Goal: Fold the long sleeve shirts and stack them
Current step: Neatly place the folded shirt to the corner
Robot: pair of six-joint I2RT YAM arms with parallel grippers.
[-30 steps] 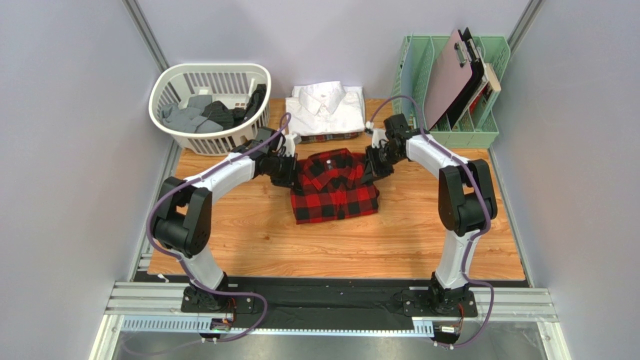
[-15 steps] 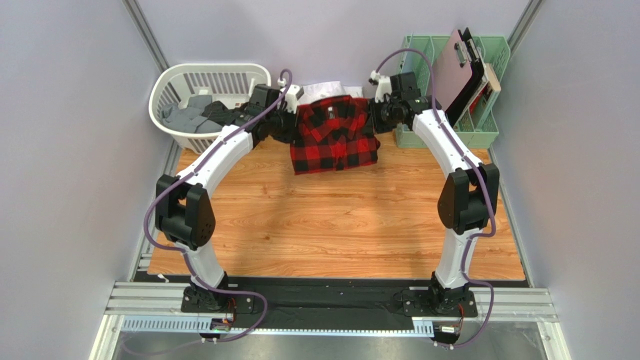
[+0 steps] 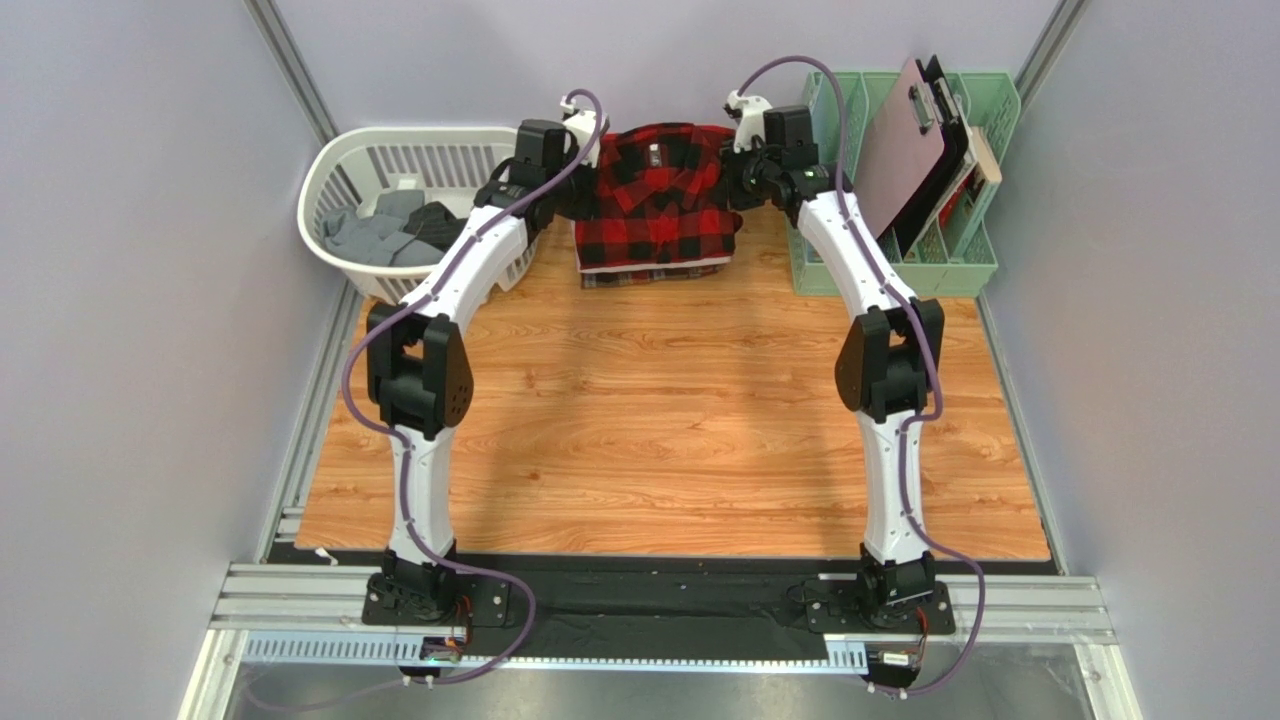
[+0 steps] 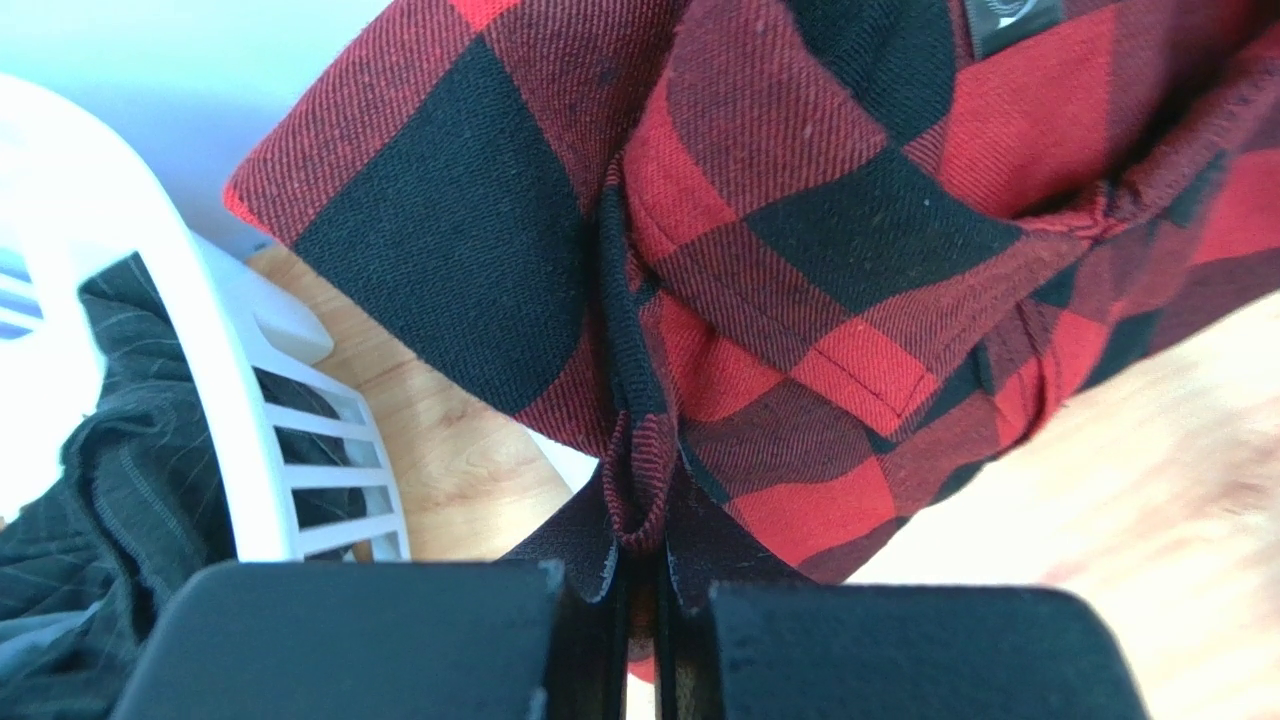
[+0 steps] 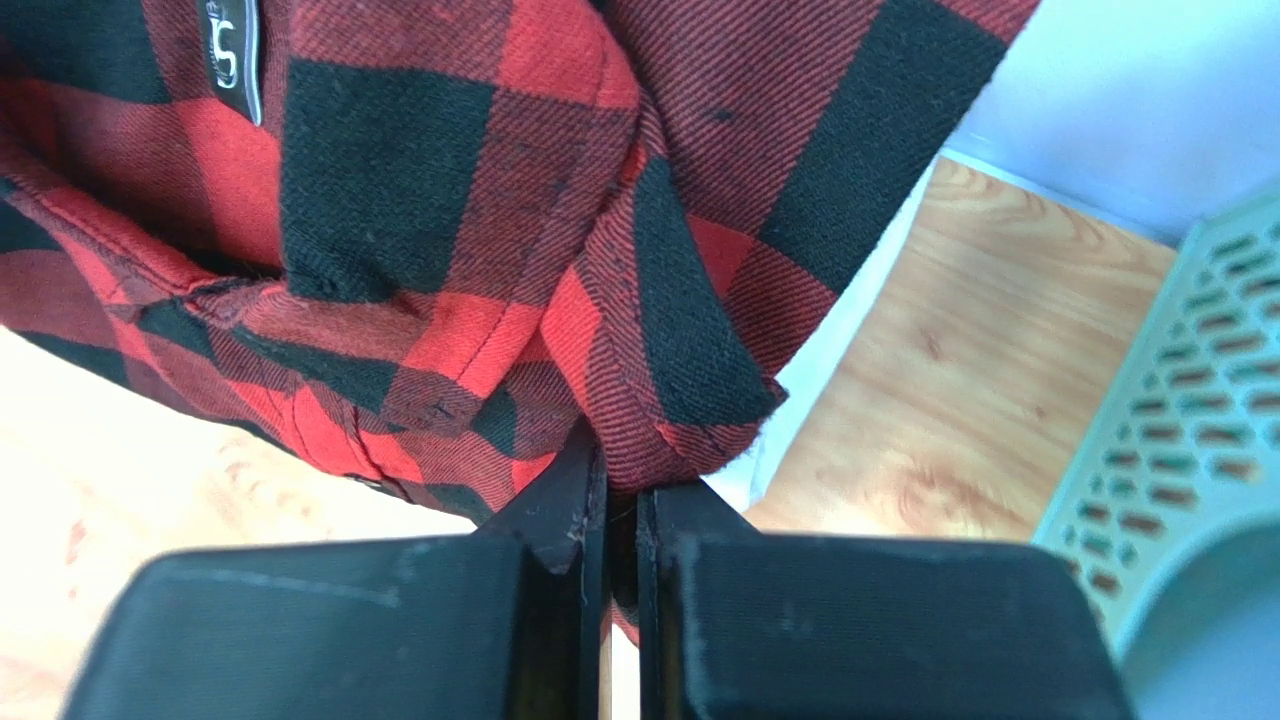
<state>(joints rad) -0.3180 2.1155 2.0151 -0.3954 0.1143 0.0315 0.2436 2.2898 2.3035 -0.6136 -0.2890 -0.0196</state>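
The folded red-and-black checked long sleeve shirt (image 3: 657,203) hangs in the air at the back of the table, held by its two upper corners. My left gripper (image 3: 579,180) is shut on the left corner, seen close in the left wrist view, where the gripper (image 4: 643,578) pinches a fold of the checked cloth (image 4: 781,255). My right gripper (image 3: 732,177) is shut on the right corner; in the right wrist view the gripper (image 5: 621,518) clamps the checked cloth (image 5: 496,255). Under the hanging shirt, the front edge of a dark plaid shirt (image 3: 654,275) shows on the table. The white shirt is hidden behind the red one.
A white laundry basket (image 3: 349,162) with dark clothes stands at the back left, close to my left arm. A green file rack (image 3: 909,240) with clipboards stands at the back right. The wooden table (image 3: 661,435) spreads in front of the arms.
Both grippers have lifted the red checked shirt off the table's middle and carried it back and up, over the stack at the rear. Both arms are now stretched far forward.
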